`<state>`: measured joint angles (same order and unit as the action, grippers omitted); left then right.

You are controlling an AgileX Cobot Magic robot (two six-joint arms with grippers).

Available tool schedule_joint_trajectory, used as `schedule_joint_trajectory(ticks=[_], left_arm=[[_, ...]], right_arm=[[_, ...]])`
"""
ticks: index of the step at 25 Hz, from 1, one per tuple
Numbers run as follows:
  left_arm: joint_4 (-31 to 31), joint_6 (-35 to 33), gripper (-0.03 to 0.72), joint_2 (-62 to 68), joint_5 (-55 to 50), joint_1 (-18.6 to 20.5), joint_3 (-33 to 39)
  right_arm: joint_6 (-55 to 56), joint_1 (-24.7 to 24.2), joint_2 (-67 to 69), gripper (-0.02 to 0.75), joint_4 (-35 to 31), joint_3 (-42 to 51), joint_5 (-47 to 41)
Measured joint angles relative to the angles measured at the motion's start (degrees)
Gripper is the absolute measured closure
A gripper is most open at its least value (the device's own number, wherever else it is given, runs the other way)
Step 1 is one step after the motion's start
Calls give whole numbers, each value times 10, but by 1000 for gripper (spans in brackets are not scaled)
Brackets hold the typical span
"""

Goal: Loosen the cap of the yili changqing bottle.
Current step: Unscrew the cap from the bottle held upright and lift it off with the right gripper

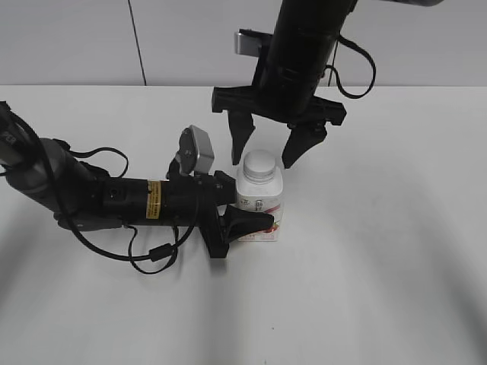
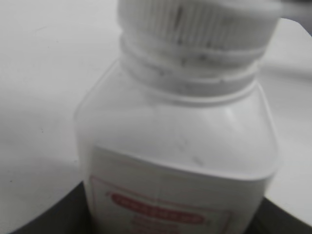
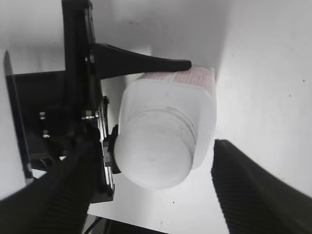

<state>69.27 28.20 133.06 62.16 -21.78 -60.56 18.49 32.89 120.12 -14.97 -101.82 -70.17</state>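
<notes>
The yili changqing bottle (image 1: 259, 205) stands upright on the white table, white with a pink and red label. Its white cap (image 1: 259, 164) sits on the neck. My left gripper (image 1: 245, 217) lies low from the left and is shut on the bottle's body; in the left wrist view the bottle (image 2: 180, 146) fills the frame under the ribbed cap (image 2: 200, 22). My right gripper (image 1: 266, 152) hangs open above, one finger on each side of the cap, not touching. In the right wrist view the cap (image 3: 153, 153) lies between the open fingers (image 3: 151, 190), on the bottle (image 3: 195, 97).
The white table (image 1: 380, 266) spreads all round the bottle. The left arm's body and cables (image 1: 114, 201) lie along the table on the left. A grey wall stands behind the table's far edge (image 1: 426, 85).
</notes>
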Motion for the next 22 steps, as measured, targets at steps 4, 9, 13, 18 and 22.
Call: schedule_joint_trajectory(ticks=[4, 9, 13, 18, 22], left_arm=[[0, 0, 300, 0, 0, 0, 0], [-1, 0, 300, 0, 0, 0, 0], [-1, 0, 300, 0, -1, 0, 0], [-1, 0, 300, 0, -1, 0, 0], [-1, 0, 300, 0, -1, 0, 0]], right_arm=[[0, 0, 1, 158, 0, 3, 0], [1, 0, 3, 158, 0, 3, 1], [1, 0, 16, 158, 0, 3, 1], [1, 0, 21, 158, -1, 3, 1], [1, 0, 21, 158, -1, 3, 1]])
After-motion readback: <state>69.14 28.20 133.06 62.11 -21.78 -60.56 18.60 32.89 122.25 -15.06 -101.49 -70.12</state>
